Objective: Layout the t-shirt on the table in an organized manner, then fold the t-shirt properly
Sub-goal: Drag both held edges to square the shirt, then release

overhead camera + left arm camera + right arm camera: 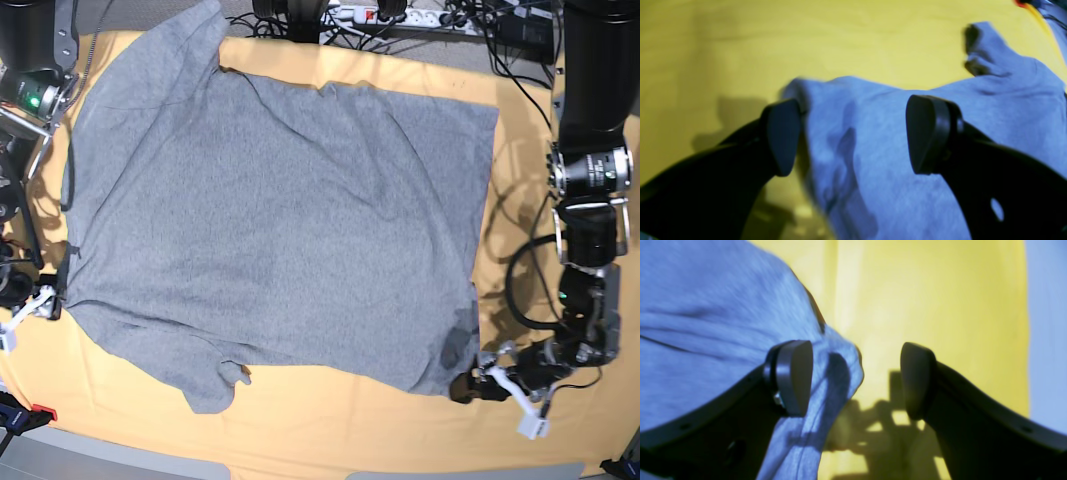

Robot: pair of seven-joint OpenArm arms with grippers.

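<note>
Between the wide-spread jaws of the left gripper (853, 135) lies the heather-grey cotton t-shirt (280, 220), spread on the yellow-orange clothed table (330, 420); the right gripper (857, 378), equally wide, holds nothing, shirt edge beside one jaw

A white power strip (365, 14) and black cables (520, 40) line the far edge.

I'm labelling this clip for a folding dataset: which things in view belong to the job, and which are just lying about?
Part of the job:
- t-shirt, spread plain side up
- table under it
- left gripper, open
- right gripper, open

Just lying about:
- power strip beyond the far edge
- black cables beside it
</note>
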